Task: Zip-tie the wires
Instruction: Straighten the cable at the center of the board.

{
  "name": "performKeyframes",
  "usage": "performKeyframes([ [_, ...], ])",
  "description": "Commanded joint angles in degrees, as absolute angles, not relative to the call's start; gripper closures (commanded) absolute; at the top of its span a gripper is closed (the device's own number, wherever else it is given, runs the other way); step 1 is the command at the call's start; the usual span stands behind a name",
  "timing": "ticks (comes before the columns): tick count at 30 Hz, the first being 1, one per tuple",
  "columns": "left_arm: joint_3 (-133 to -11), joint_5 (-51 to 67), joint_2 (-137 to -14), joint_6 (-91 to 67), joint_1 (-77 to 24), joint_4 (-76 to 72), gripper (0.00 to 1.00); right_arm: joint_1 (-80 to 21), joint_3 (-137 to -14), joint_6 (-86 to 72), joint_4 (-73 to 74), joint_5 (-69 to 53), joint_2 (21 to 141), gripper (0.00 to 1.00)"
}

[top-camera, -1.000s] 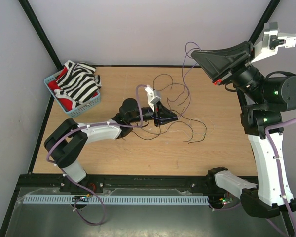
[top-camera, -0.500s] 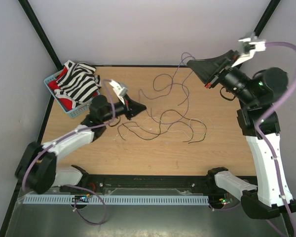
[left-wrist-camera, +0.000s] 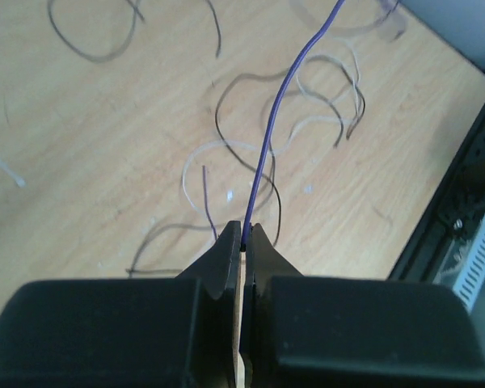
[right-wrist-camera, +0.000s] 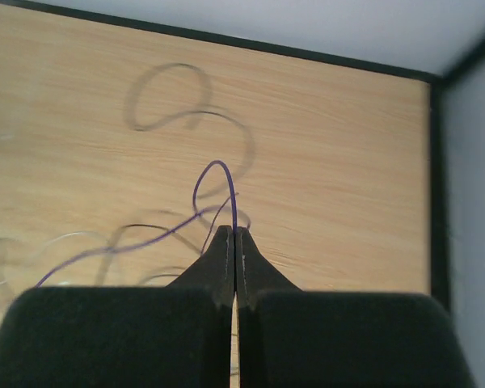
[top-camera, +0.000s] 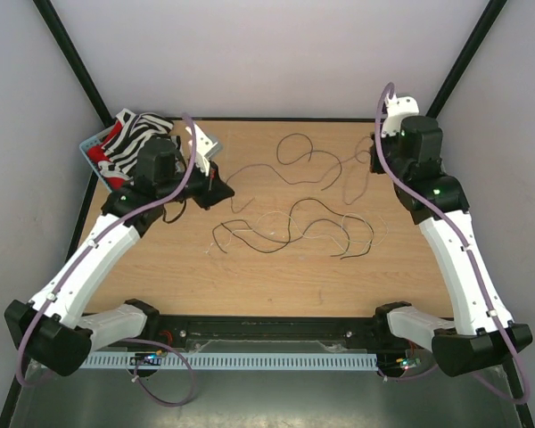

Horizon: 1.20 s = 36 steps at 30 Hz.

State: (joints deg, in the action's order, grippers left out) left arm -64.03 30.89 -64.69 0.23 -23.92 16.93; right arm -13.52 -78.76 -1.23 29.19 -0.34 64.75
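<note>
Seemingly to draw one strand out straight, our left gripper point(left-wrist-camera: 242, 230) is pinched tight on a purple strand point(left-wrist-camera: 267, 137), and our right gripper point(right-wrist-camera: 233, 234) likewise nips a purple strand (the same one, we judge). The wires point(top-camera: 294, 218) sprawl mid-table. The basket point(top-camera: 89, 145) crowds the left and the table point(top-camera: 276, 276) edge hems the right — freer room lies nearer us.

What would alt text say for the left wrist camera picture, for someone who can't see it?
A black end effector, seen from just behind, is pinched shut on a thin purple wire that runs to the top of the frame. Beyond it, other dark and pale wires curl loosely across a wooden table.
</note>
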Motion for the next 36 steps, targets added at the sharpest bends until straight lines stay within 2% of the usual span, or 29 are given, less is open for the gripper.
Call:
performKeyframes([
  [1, -66.93, 31.02, -65.94, 2.68, -23.82, 27.54, 1.0, -13.48, -77.09, 6.77, 32.98, 27.3, 66.05, 1.0],
  [5, -71.18, 28.55, -69.03, 3.94, -23.84, 34.83, 1.0, -13.52, -74.34, 10.66, 32.89, 42.11, 68.92, 1.0],
  [9, -73.57, 27.22, -72.77, 5.46, -23.82, 42.06, 1.0, -13.52, -71.73, 12.73, 32.23, 49.25, 72.12, 1.0],
  [14, -76.8, 21.68, -80.93, 7.54, -23.13, 52.15, 1.0, -13.46, -69.38, 12.31, 30.94, 47.75, 74.84, 1.0],
  [23, -81.18, 10.49, -90.41, 10.39, -22.68, 58.16, 1.0, -13.53, -65.11, 9.3, 29.83, 43.94, 81.67, 1.0],
  [36, -86.06, 8.27, -103.94, 10.77, -23.29, 59.35, 1.0, -13.71, -61.79, 7.38, 25.11, 39.98, 91.33, 1.0],
])
